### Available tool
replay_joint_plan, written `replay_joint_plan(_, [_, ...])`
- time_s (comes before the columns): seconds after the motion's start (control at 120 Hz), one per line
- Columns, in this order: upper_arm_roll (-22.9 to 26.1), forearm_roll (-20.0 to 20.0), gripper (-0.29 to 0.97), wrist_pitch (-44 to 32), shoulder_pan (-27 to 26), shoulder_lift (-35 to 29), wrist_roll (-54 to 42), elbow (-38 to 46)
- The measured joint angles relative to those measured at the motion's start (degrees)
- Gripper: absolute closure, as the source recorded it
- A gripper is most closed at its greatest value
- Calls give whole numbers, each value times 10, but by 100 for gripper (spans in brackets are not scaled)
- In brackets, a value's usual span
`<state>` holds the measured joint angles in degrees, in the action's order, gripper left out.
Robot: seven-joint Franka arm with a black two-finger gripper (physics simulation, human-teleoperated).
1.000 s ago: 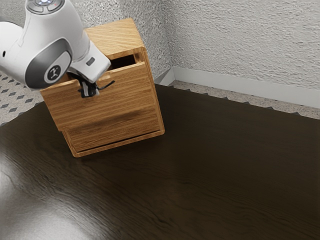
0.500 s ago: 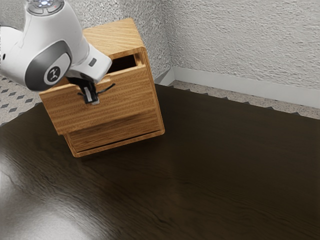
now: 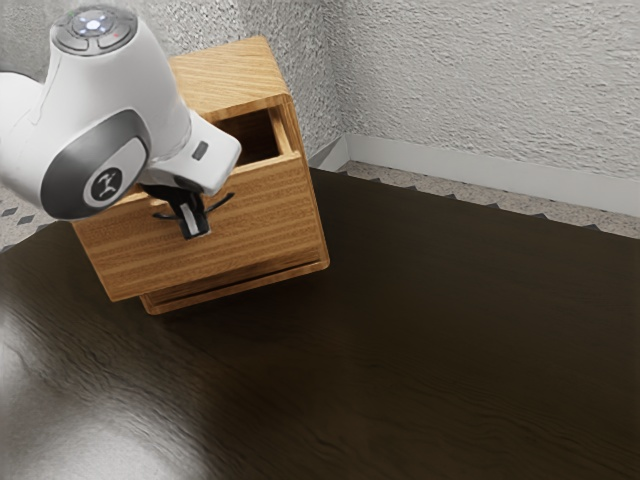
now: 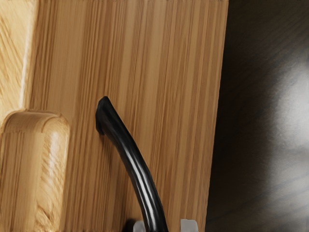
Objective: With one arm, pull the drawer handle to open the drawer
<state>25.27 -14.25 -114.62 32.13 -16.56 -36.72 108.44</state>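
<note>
At ten o'clock on the table (image 3: 430,340), a wooden cabinet (image 3: 225,75) with the top drawer (image 3: 250,220) partly out, cavity exposed. Gripper (image 3: 193,222) clamped on the black drawer handle (image 4: 130,154). Best to pull straight along the slides, firm grip, no twisting. No readable writing, just an emblem (image 3: 103,185) on the arm.

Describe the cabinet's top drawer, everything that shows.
The top drawer is light, grained wood with a flat front and a slim, black, arched handle fixed to that front. It stands partly pulled out of the wooden cabinet, so its dark hollow shows behind the front, which overhangs the front below it. The end effector is at the handle.
</note>
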Motion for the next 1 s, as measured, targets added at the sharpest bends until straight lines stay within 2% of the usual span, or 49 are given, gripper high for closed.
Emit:
replay_joint_plan(0.375, [36,31,74,4,13,-54,27,39])
replay_joint_plan(0.558, [97,35,79,9,59,-76,49,41])
replay_joint_plan(0.633, [102,35,77,10,64,-81,57,44])
replay_joint_plan(0.742, [104,34,81,11,64,-87,67,48])
replay_joint_plan(1.0, [105,38,71,15,64,-88,84,48])
